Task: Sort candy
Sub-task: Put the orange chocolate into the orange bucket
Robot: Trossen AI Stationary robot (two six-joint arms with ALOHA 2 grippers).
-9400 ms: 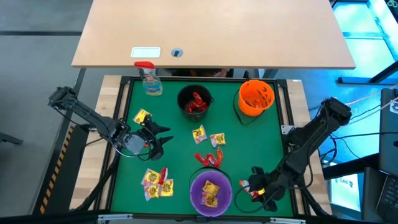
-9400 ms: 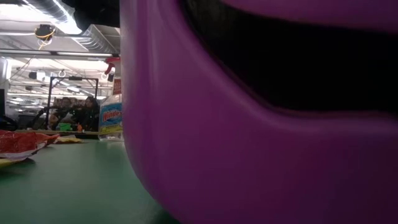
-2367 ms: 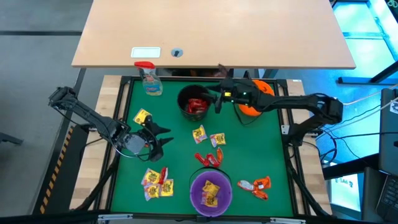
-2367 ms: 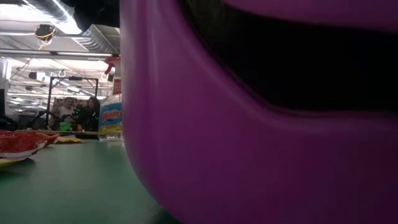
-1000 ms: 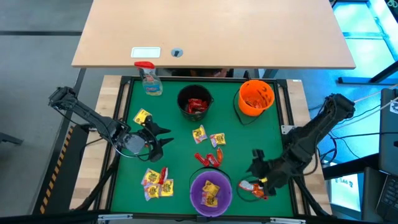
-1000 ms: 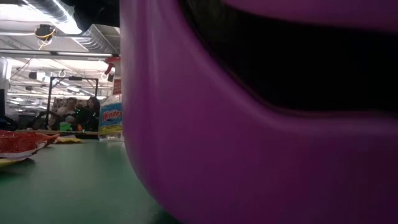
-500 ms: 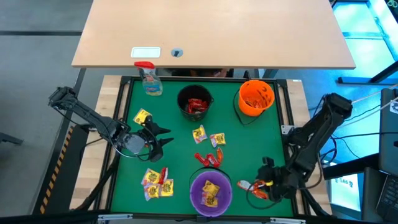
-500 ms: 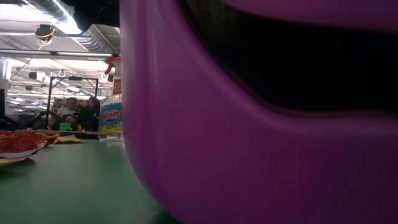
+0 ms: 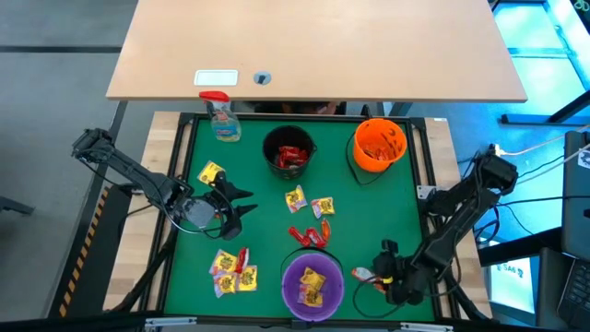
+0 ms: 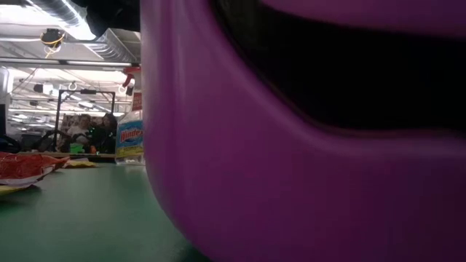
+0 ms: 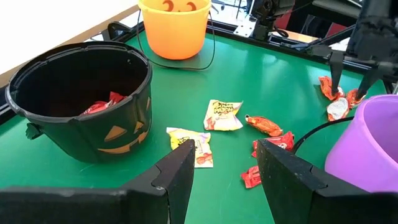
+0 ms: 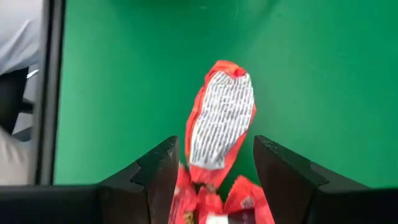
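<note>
The right gripper [image 9: 380, 274] is low at the bottom right of the green mat [image 9: 369, 203], just beside the purple bowl [image 9: 312, 283]. Its fingers are spread on either side of an orange candy [image 12: 219, 127], not squeezing it. The left gripper [image 9: 241, 205] waits at the middle left, fingers spread, holding nothing.

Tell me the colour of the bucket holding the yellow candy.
Purple bucket; the high view shows it best.
</note>
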